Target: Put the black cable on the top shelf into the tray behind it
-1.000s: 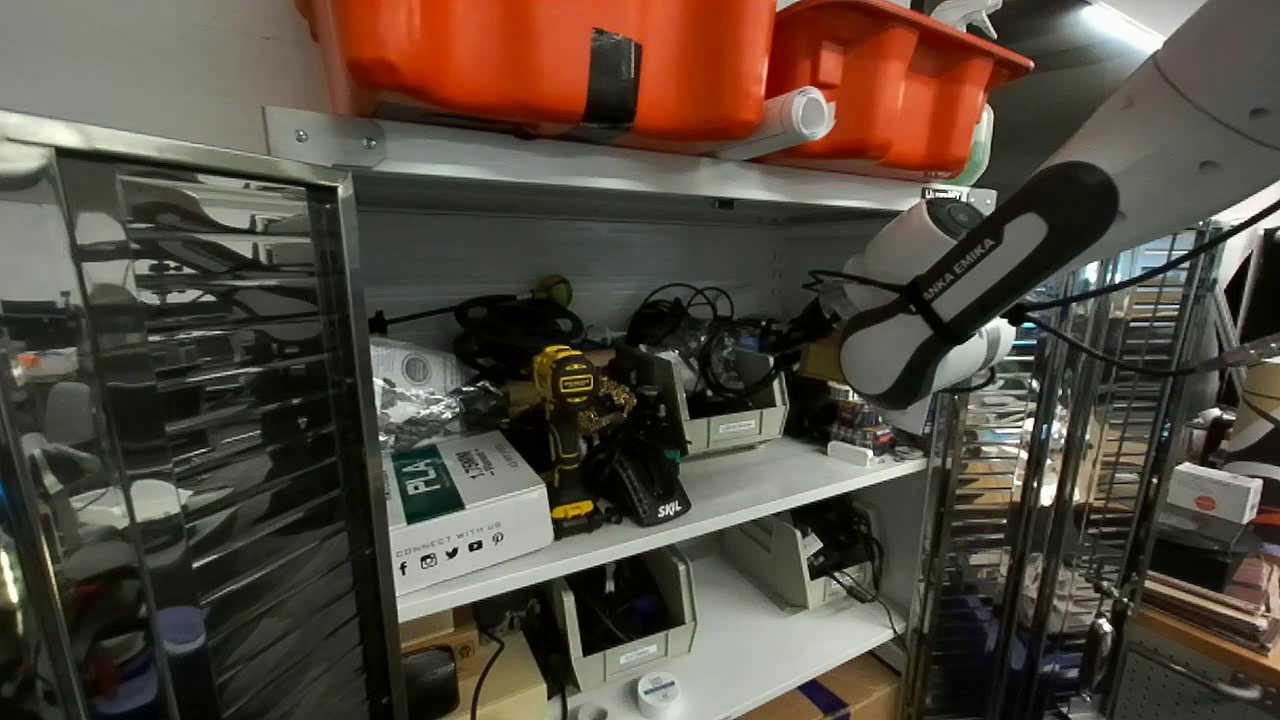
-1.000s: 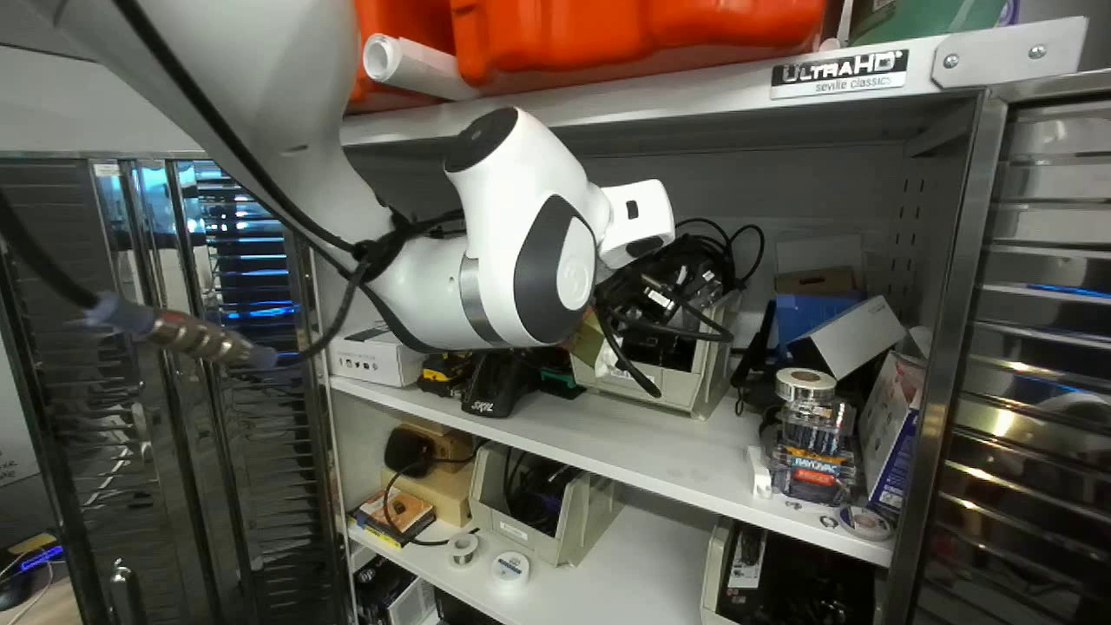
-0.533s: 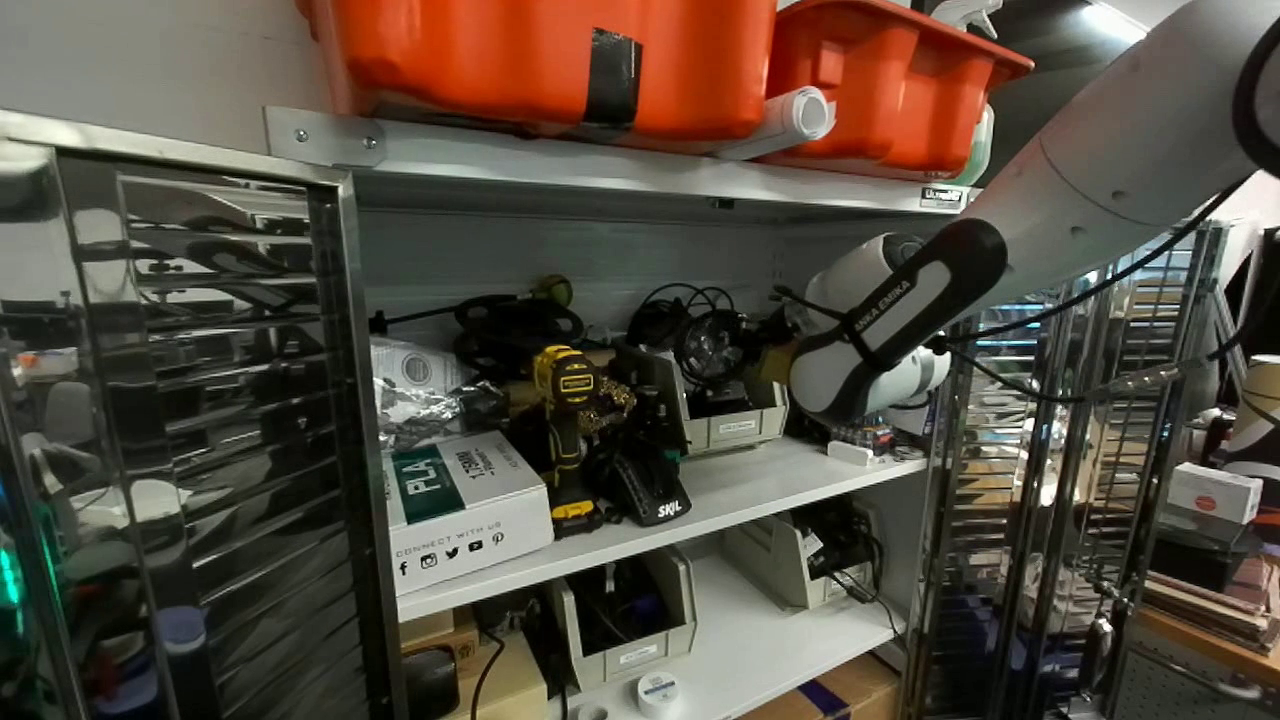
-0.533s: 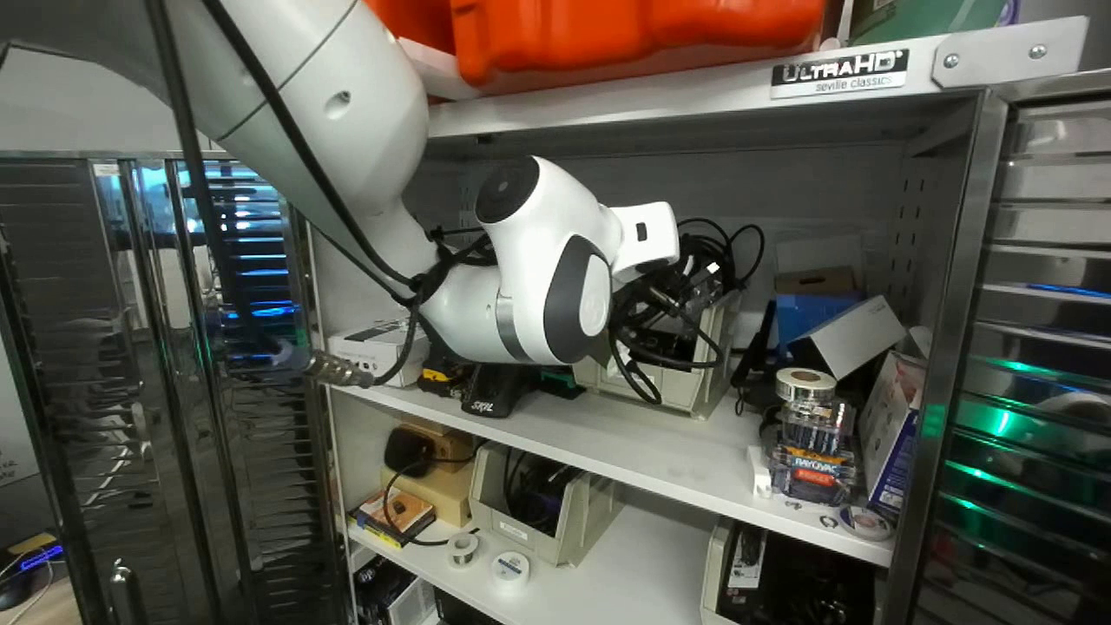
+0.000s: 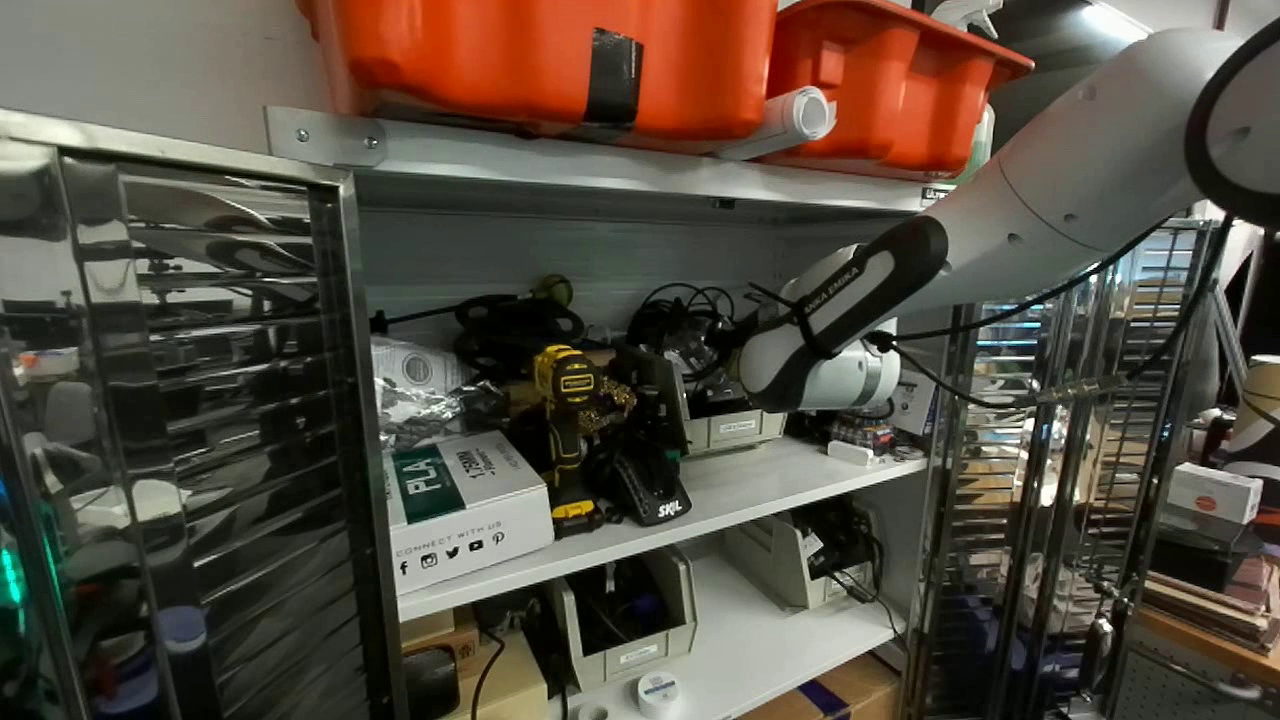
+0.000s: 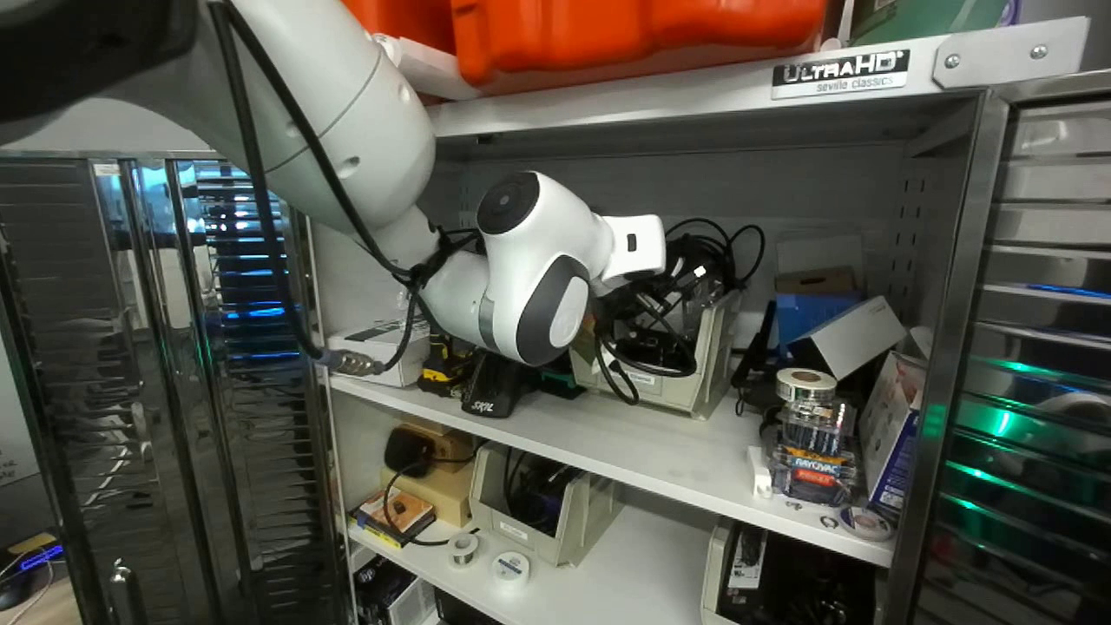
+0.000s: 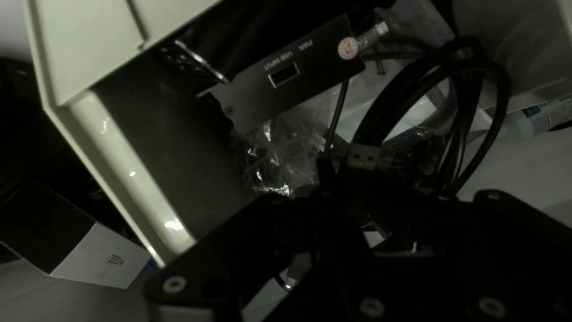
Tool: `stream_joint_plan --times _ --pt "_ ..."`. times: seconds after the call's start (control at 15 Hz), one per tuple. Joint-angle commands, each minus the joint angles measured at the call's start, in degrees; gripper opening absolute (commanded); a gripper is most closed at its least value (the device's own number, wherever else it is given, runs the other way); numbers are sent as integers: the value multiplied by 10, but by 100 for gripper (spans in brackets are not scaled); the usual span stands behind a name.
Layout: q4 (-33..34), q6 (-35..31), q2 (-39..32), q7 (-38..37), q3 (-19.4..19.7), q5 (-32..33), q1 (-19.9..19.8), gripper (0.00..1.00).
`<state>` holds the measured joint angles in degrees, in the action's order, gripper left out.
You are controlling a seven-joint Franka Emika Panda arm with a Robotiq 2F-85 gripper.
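Note:
The black cable [image 7: 402, 91] is a loop of thin black cord with a USB plug, seen in the wrist view. My gripper [image 7: 357, 192] is shut on it. The fingertips are very dark there, and the arm mostly hides them in both exterior views. The cable loop [image 6: 668, 373] hangs in front of the tray's front wall and opening in an exterior view. The light grey-white tray [image 6: 647, 391] stands on the top shelf [image 6: 686, 460] and holds black cables and clear plastic bags. Its wall [image 7: 120, 165] shows in the wrist view. I cannot tell whether the cable touches the tray.
A yellow drill [image 5: 570, 390] and a white box with green print [image 5: 480, 510] stand beside the tray. On its other side are battery packs [image 6: 811, 460] and a white-and-black box [image 6: 855, 338]. Orange bins [image 5: 560, 60] sit above; metal doors [image 6: 1024, 365] flank the rack.
The arm has moved left in an exterior view, over the tray's side. The held cable loop has shifted left and slightly down in an exterior view. The gripper still holds it.

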<state>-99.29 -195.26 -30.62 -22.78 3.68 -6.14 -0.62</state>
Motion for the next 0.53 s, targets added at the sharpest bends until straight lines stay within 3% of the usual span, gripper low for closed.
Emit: stream_joint_plan --times 0.0,0.07,0.2,0.47 --pt "30 7 -17 17 23 3 14 18" --pt "30 11 -19 22 34 4 20 45" --pt "30 14 -22 29 44 6 23 51" --pt "21 13 -7 33 39 11 21 83"
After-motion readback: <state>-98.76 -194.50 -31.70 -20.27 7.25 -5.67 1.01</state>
